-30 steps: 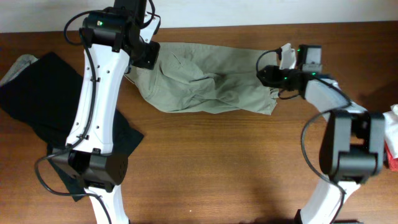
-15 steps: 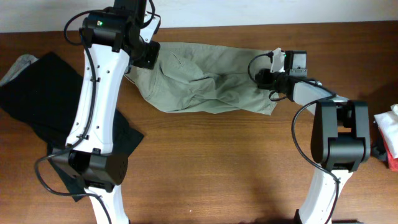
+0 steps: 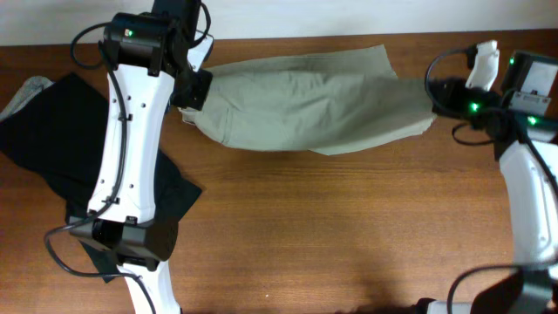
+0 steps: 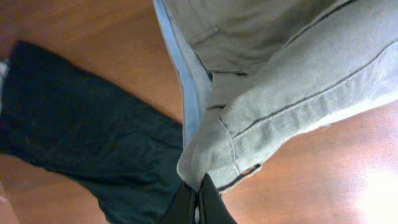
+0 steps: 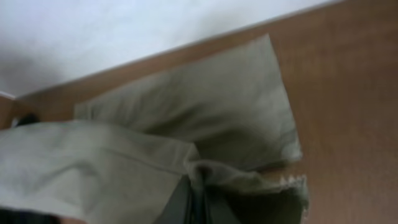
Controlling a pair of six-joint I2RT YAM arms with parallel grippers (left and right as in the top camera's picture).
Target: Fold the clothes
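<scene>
The khaki-green shorts (image 3: 305, 100) hang stretched between my two grippers along the far side of the table. My left gripper (image 3: 193, 85) is shut on the waistband end; in the left wrist view (image 4: 198, 196) its fingers pinch the stitched waistband (image 4: 267, 124). My right gripper (image 3: 438, 92) is shut on a leg hem; in the right wrist view (image 5: 198, 196) its fingers pinch bunched cloth, with a frayed hem (image 5: 289, 180) beside them. One leg (image 5: 217, 106) lies flat on the table towards the wall.
A black garment (image 3: 61, 139) lies on the table at the left, under my left arm, and shows in the left wrist view (image 4: 81, 137). A grey cloth corner (image 3: 26, 87) sticks out behind it. The wooden table (image 3: 349, 227) runs to the front.
My right gripper has pulled far to the right with the leg hem, stretching the crumpled shorts out straight. My left gripper shifted slightly left, still holding the waistband.
</scene>
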